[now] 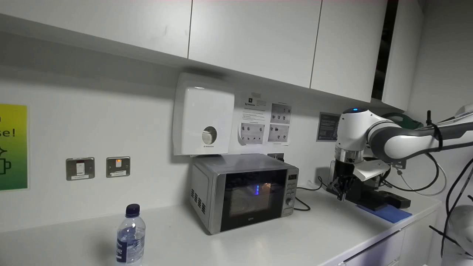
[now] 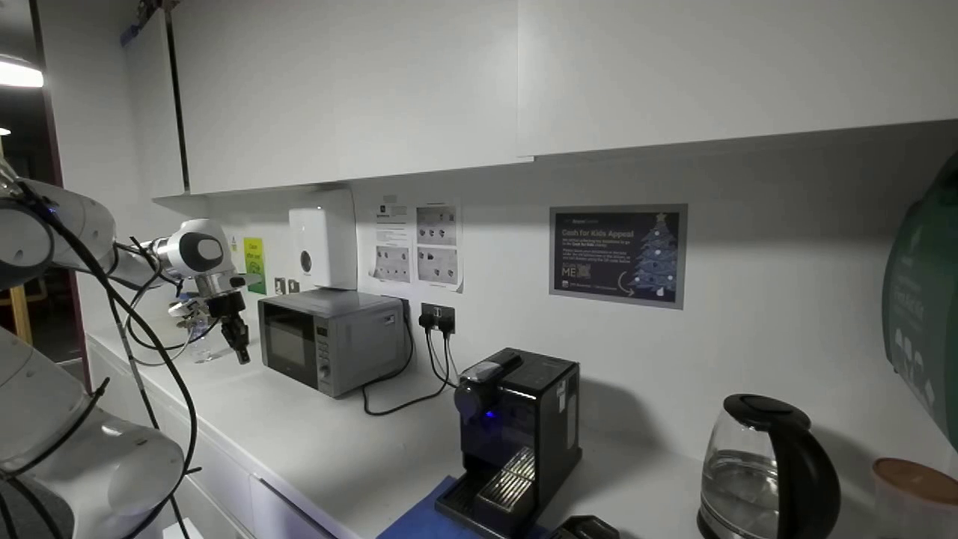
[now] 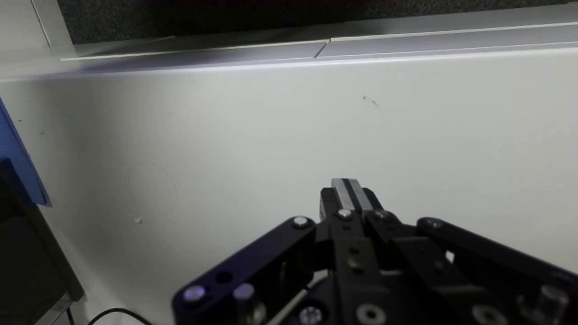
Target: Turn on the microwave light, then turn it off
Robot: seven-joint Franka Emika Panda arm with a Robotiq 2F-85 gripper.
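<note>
Just below the white dispenser (image 1: 206, 114), the microwave (image 1: 244, 195) stands on the table (image 1: 173, 236). Lower than the dispenser and well forward of it, the jaws hang apart from the microwave, clenched on nothing, fingertips (image 3: 341, 193) together. The microwave should prove heavy, rigid and smooth, its glass door (image 1: 251, 203) the fragile part; rather than lifting, a light, square push on the control strip (image 1: 291, 191), or a pinch at its knob (image 1: 289, 201), seems right.

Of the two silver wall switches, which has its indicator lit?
The right-hand switch in an exterior view, nearer the white dispenser: its indicator glows orange. The left-hand switch, nearer the yellow-green poster, shows no glow.
</note>
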